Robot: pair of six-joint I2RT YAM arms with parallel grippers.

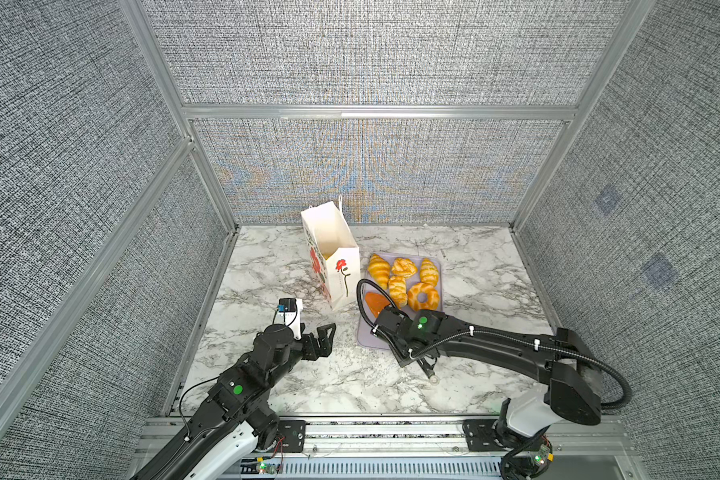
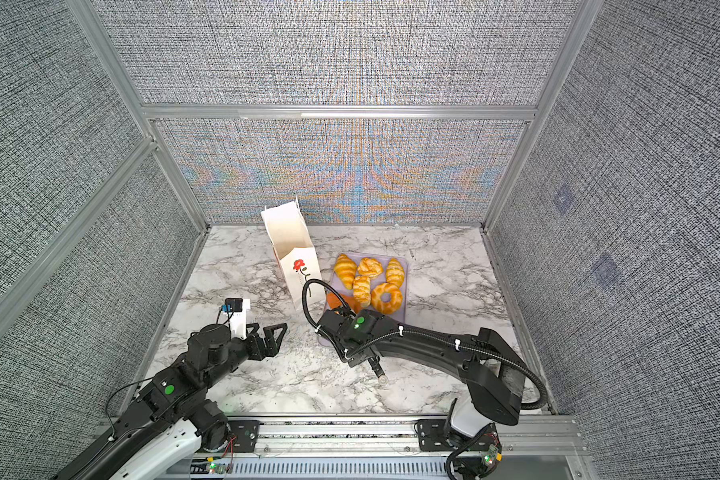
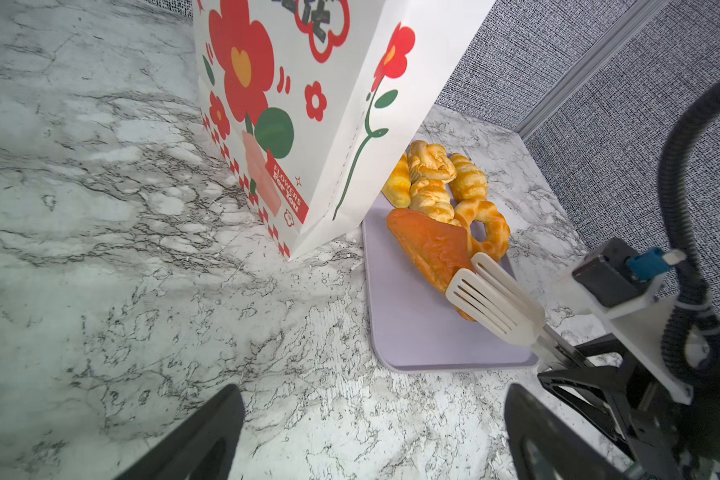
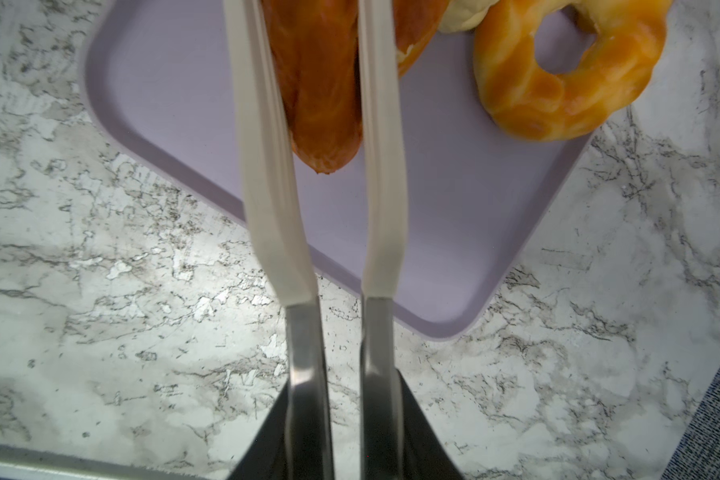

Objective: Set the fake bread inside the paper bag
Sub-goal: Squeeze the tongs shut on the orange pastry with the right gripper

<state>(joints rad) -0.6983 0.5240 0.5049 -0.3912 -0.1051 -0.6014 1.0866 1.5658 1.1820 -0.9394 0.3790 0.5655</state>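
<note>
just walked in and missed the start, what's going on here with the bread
The right claw holds white-tipped tongs, which are pinched on the orange-brown triangular pastry at the lavender tray. Five golden pastries lie on the tray beside it. The paper bag stands upright and open right beside the tray. The left claw hangs open over the marble table near the bag, holding nothing.

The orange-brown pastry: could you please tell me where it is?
In both top views the orange-brown pastry is at the tray's near left part, just right of the bag and left of the ring pastry, between the blades of the tongs.
</note>
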